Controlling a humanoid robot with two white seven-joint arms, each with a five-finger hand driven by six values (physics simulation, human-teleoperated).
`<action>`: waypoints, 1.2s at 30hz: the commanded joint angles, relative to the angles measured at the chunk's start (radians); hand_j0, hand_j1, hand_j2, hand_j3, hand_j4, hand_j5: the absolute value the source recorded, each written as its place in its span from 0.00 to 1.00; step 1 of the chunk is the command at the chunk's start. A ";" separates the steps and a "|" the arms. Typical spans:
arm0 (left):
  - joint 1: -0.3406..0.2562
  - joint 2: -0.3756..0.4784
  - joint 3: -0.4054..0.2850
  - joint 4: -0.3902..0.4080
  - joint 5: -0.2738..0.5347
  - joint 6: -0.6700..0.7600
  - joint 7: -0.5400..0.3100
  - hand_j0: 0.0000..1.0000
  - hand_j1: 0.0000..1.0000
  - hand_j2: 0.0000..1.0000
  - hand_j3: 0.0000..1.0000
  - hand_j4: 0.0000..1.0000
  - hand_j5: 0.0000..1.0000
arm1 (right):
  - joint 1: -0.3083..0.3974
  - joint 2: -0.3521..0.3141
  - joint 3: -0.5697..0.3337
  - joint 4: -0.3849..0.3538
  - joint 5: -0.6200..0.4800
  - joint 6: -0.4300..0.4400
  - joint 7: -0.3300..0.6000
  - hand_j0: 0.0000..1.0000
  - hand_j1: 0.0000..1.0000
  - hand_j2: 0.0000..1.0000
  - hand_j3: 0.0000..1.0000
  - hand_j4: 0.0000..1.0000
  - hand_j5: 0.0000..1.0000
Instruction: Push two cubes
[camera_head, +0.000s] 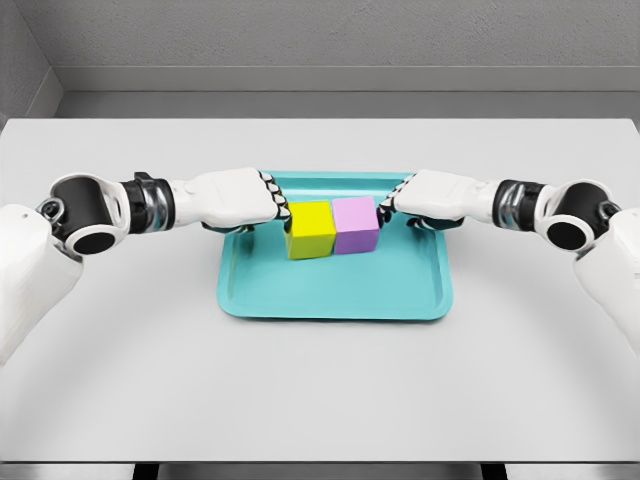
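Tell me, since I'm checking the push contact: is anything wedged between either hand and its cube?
Nothing visible. The left hand meets the yellow cube directly, the right hand the purple cube; the cubes sit side by side on the teal tray.

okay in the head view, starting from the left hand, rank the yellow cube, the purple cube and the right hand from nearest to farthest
From the left hand:
1. Yellow cube, right beside its fingers, on the left of the pair on the teal tray.
2. Purple cube, against the yellow cube's far side.
3. Right hand, beyond the purple cube, on the tray's right.
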 joint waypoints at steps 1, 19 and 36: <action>0.000 -0.005 0.001 0.000 0.004 0.003 0.001 0.68 0.68 0.68 0.68 0.68 0.68 | 0.000 0.006 0.000 0.002 0.001 0.000 0.000 0.59 0.59 0.59 0.59 0.59 0.59; 0.000 0.048 0.018 0.003 0.015 0.003 0.001 0.51 0.51 0.51 0.51 0.51 0.51 | -0.002 0.015 0.005 0.026 0.010 0.000 0.000 0.59 0.59 0.59 0.59 0.59 0.59; -0.009 0.153 0.079 -0.006 0.066 0.003 0.001 0.51 0.51 0.51 0.51 0.51 0.51 | -0.008 0.013 0.019 0.030 0.010 0.000 0.000 0.59 0.59 0.59 0.59 0.59 0.59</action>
